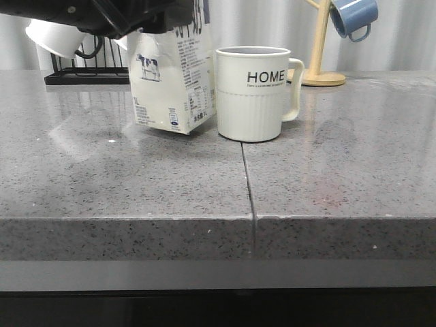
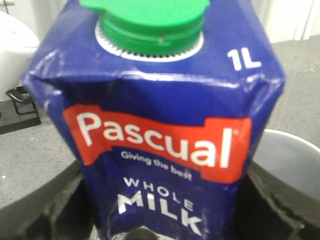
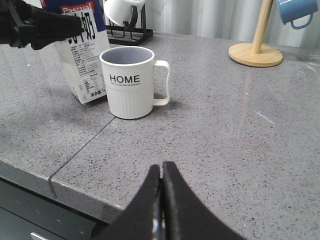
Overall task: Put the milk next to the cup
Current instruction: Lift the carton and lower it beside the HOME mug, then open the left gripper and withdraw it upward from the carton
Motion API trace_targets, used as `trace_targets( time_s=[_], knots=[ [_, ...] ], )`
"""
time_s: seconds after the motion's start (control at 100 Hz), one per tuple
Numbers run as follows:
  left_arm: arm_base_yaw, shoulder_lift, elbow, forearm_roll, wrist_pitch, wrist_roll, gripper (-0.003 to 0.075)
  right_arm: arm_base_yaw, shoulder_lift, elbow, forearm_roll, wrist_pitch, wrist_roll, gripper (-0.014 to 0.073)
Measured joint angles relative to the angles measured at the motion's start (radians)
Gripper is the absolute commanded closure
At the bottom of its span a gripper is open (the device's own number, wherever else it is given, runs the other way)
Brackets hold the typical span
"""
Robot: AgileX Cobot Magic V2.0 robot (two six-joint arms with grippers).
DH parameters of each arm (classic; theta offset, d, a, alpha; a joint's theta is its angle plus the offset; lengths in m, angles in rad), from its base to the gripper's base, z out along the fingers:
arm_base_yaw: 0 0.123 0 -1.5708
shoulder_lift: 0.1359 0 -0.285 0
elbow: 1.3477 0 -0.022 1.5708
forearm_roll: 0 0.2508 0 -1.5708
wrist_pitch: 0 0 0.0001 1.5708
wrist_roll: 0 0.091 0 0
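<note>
While my left pincer clamps the milk at upper left of the front frame, I note the carton tilted, just beside the cup at centre on the bench. Right pincer pressed together, well above the bench.

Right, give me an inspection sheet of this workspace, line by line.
Surface: grey speckled stone counter, with a seam running to its front edge.
Job's things: tall cream-and-blue Pascual whole milk carton tilted, beside the large cream HOME mug; its base is not fully down.
Clutter: black wire rack holding white mugs, wooden mug tree with a blue mug.
Grippers: left gripper clamps the carton's top; right gripper is shut, empty, near the counter's front edge.
Cables: nothing seen.
Surroundings: pale curtain behind the counter.
</note>
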Motion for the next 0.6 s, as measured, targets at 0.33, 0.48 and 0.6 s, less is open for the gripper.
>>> trace_targets(
  time_s=[0.33,0.48,0.6],
  knots=[
    [-0.004,0.021,-0.002,-0.025,-0.022,0.000,0.0198,0.000,0.000,0.000,0.000,0.000,0.000,0.0659],
    [-0.004,0.021,-0.002,-0.040,-0.022,0.000,0.0071,0.000,0.000,0.000,0.000,0.000,0.000,0.0659],
    [-0.004,0.021,-0.002,-0.048,-0.024,0.000,0.0072,0.000,0.000,0.000,0.000,0.000,0.000,0.0659]
  ],
)
